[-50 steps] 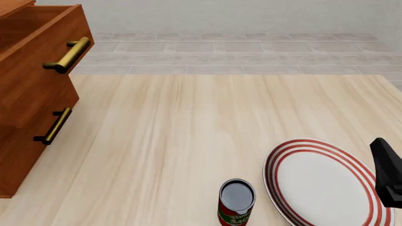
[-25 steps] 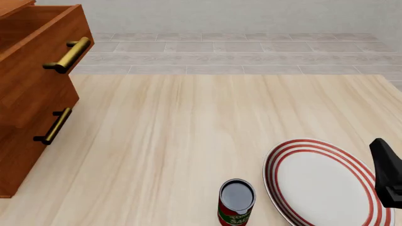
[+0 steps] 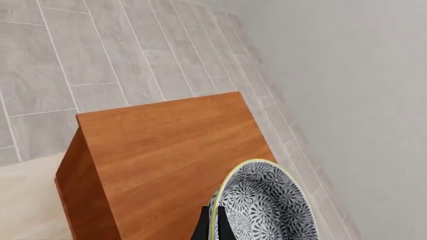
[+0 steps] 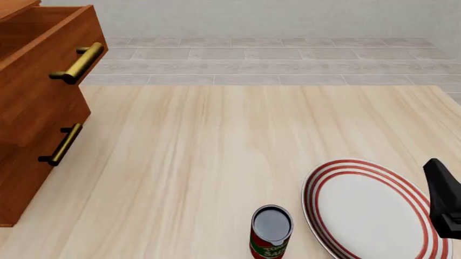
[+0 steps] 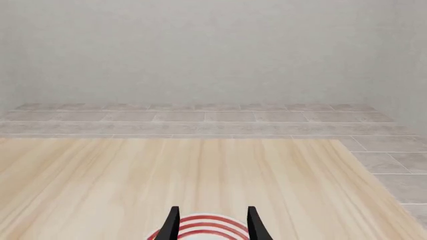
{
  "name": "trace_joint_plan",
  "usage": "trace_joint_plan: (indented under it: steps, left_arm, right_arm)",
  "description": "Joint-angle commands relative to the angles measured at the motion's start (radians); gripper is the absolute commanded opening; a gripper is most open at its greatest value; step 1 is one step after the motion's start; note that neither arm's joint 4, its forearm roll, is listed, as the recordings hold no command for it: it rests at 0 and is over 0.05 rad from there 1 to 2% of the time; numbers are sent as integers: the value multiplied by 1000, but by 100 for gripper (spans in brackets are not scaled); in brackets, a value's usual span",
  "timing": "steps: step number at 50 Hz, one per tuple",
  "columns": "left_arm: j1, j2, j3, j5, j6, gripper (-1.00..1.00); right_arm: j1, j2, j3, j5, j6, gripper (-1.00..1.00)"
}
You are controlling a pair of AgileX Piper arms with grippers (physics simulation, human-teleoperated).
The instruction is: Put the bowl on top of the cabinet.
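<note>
In the left wrist view, the bowl (image 3: 267,206), white with a dark floral pattern and a yellowish-green rim, hangs tilted above the flat top of the reddish-brown cabinet (image 3: 170,150). My left gripper (image 3: 213,228) is shut on the bowl's rim, one dark finger on each side of the wall. The front view shows only the cabinet's (image 4: 36,108) drawer fronts with brass handles at the far left; the bowl and left gripper are out of that view. My right gripper (image 5: 213,225) stands open over the plate's edge, and appears at the right edge (image 4: 441,189) of the front view.
A flat white plate with red rings (image 4: 367,210) lies at the table's front right. A red-labelled open can (image 4: 271,232) stands just left of it. Beyond the table are grey floor tiles and a pale wall.
</note>
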Motion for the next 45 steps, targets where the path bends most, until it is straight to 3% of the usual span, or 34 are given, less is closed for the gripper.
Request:
trace_joint_plan:
  steps: [1, 45]
  left_arm:
    - [9, -5, 11, -10, -2, -100]
    - [0, -7, 80, -50, -13, -100]
  right_arm:
    - [1, 0, -2, 2, -1, 100]
    - [2, 0, -1, 1, -8, 100]
